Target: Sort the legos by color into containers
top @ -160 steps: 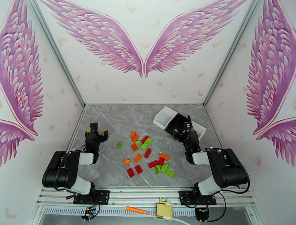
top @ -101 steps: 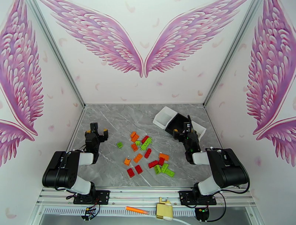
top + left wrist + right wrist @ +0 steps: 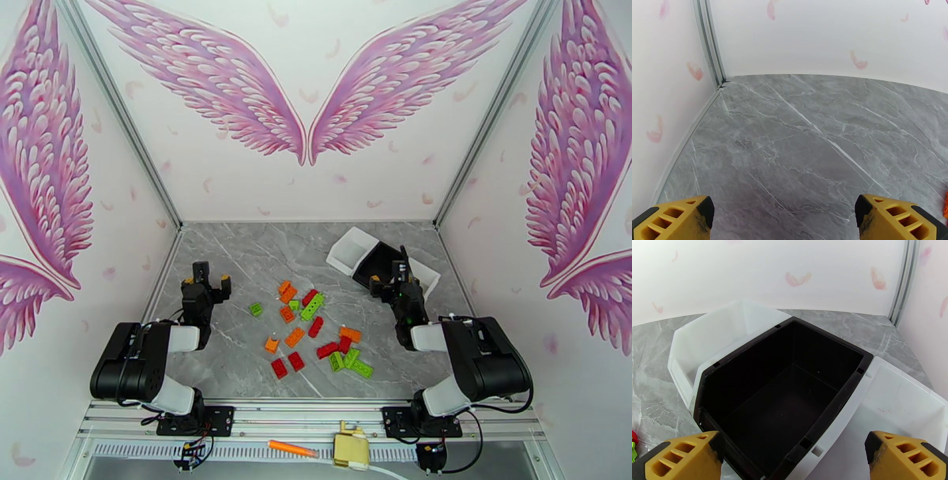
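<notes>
Nearest, an orange stick (image 3: 291,449) lies on the rail in front of the arm bases. Mid-table, the red, orange and lime legos (image 3: 316,326) lie scattered on the grey marble tabletop (image 3: 237,260). Level with the scatter's far edge, the left gripper (image 3: 784,205) has its jaws spread wide and empty over bare tabletop. The right gripper (image 3: 794,449), equally wide and empty, hovers just before the black tray (image 3: 790,398). That tray overlaps two white trays (image 3: 711,338) at the far right.

2 arms (image 3: 146,367) with black joints and white shells; yellow hollow-ribbed fingers (image 3: 675,217), black inner tips
</notes>
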Controlling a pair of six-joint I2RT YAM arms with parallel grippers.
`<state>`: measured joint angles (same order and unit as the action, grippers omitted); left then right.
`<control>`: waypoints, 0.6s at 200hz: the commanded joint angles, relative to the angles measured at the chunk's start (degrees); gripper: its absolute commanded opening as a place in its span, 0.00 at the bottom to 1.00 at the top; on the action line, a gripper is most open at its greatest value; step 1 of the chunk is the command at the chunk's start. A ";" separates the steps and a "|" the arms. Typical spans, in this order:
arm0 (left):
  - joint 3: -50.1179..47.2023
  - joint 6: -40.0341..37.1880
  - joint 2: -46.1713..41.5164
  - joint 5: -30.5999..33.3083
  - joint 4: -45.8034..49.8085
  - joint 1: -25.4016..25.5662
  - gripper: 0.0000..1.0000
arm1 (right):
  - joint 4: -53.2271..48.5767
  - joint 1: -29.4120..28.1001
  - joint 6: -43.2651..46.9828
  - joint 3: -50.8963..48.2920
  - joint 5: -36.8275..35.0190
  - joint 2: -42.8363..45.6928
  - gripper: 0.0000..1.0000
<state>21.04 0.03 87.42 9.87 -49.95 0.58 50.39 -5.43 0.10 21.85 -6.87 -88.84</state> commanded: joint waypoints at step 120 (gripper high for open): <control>10.20 -5.83 -21.98 -7.76 27.45 12.96 0.99 | -25.15 -0.81 -6.79 7.05 -1.75 18.77 0.98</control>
<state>27.70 -4.38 66.85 5.74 -30.48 9.30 35.55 -5.78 -1.45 25.02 -7.97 -73.43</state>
